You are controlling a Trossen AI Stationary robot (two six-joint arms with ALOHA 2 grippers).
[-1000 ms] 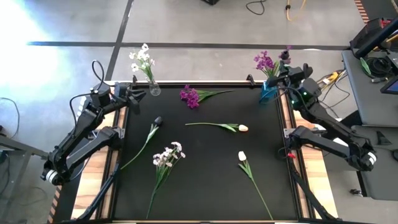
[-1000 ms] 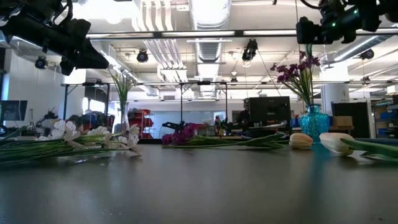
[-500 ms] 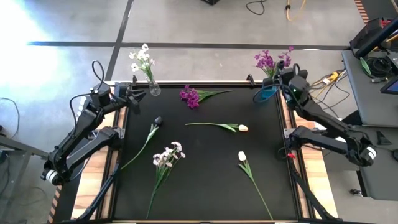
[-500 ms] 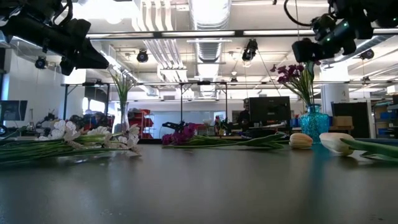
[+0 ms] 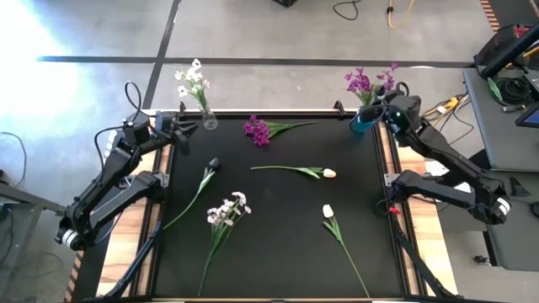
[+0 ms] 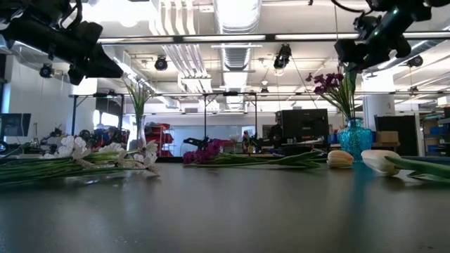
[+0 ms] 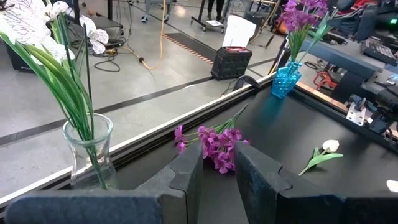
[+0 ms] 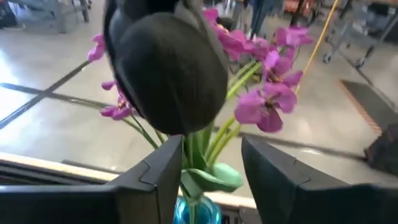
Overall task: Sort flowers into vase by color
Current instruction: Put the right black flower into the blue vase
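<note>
A blue vase (image 5: 362,124) at the table's far right corner holds magenta sprays (image 5: 360,82) and a dark tulip bud (image 8: 168,68). My right gripper (image 5: 381,108) is beside it, open, its fingers on either side of the stems (image 8: 200,155) without gripping them. A clear vase (image 5: 208,120) at the far left corner holds white blossoms (image 5: 192,78). My left gripper (image 5: 187,128) waits next to it, open and holding nothing. Flat on the black table lie a magenta spray (image 5: 259,130), a dark tulip (image 5: 212,165), two cream tulips (image 5: 327,173) (image 5: 328,211) and a white spray (image 5: 228,209).
The flowers on the black mat (image 5: 278,261) lie apart, with their stems at different angles. Both vases stand right at the far edge. Beside the table on the right is a grey bench (image 5: 505,101) with cables.
My right gripper has opened at the blue vase and tipped down from nearly level to slanting slightly down, staying over the far right corner. The dark tulip stays upright in the blue vase among the magenta sprays.
</note>
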